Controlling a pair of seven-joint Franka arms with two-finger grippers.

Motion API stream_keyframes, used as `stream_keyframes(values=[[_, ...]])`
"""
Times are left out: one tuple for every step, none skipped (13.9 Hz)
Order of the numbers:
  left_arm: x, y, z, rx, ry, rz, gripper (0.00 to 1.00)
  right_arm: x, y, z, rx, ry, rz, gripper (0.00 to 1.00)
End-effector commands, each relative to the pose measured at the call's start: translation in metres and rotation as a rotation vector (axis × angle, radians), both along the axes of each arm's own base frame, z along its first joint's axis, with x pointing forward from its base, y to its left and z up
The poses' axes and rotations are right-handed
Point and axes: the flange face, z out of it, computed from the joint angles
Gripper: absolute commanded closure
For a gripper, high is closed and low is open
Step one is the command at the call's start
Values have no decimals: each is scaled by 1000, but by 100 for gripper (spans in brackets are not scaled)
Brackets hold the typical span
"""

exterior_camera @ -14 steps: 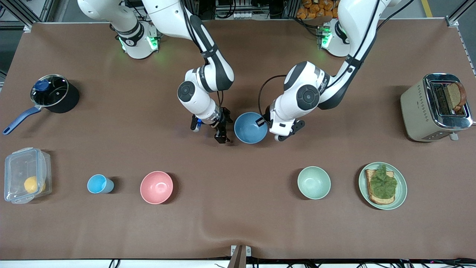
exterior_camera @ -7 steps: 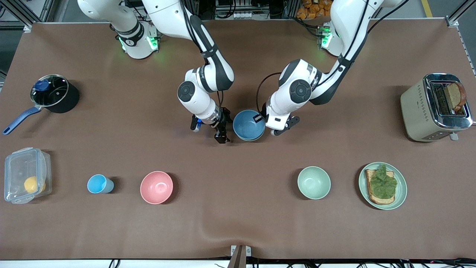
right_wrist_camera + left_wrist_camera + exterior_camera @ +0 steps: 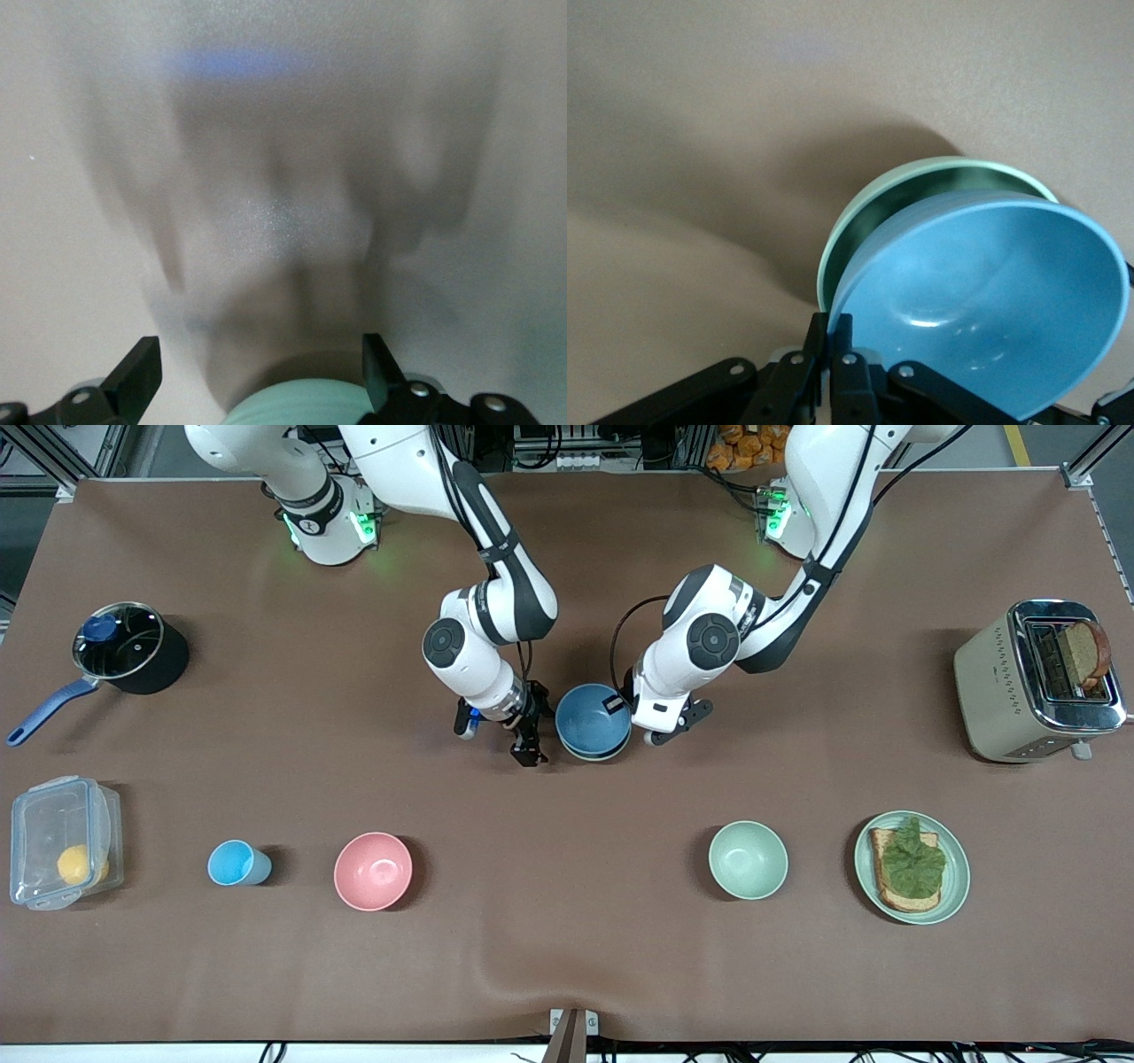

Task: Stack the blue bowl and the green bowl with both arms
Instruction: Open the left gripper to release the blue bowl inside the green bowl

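The blue bowl [image 3: 592,720] is tilted, with its lower part inside the green bowl [image 3: 849,232], near the table's middle. My left gripper [image 3: 625,710] is shut on the blue bowl's rim [image 3: 843,305] at the side toward the left arm's end. In the front view only a thin edge of the green bowl [image 3: 592,756] shows under the blue one. My right gripper [image 3: 507,737] is open and empty, low beside the bowls toward the right arm's end. The green bowl's rim [image 3: 297,403] shows between its fingers [image 3: 142,365].
A paler mint bowl [image 3: 748,859] and a plate with toast [image 3: 912,867] lie nearer the front camera. A pink bowl [image 3: 373,871], a light-blue cup [image 3: 234,863], a plastic box [image 3: 62,841], a pot [image 3: 124,646] and a toaster [image 3: 1036,680] stand around.
My left gripper has carried the blue bowl a little toward the right arm's end and down into the green bowl. The right arm has not moved.
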Motion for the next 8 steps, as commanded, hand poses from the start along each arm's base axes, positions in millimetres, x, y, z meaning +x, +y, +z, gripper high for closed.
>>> stream_keyframes(values=[[-4,-3,-3,-17,-5,32,100,3,3,-1,17,-2,-10,0],[-5,-3,-8,-15,1,33,100,2,4,-1,17,-3,-8,0],[-5,-3,-10,-15,0,33,100,3,4,-1,17,-4,-9,0],[-5,-3,-10,-16,0,35,100,3,4,-1,17,-3,-10,0],[-6,-3,-14,-13,6,35,100,4,2,-1,16,-4,-13,0],[-6,-2,-17,-10,11,34,100,4,3,-1,17,-4,-10,0],[-6,-3,-18,-13,6,37,100,4,2,-1,16,-5,-11,0],[-6,-3,-19,-13,6,37,100,4,2,-1,16,-5,-11,0]])
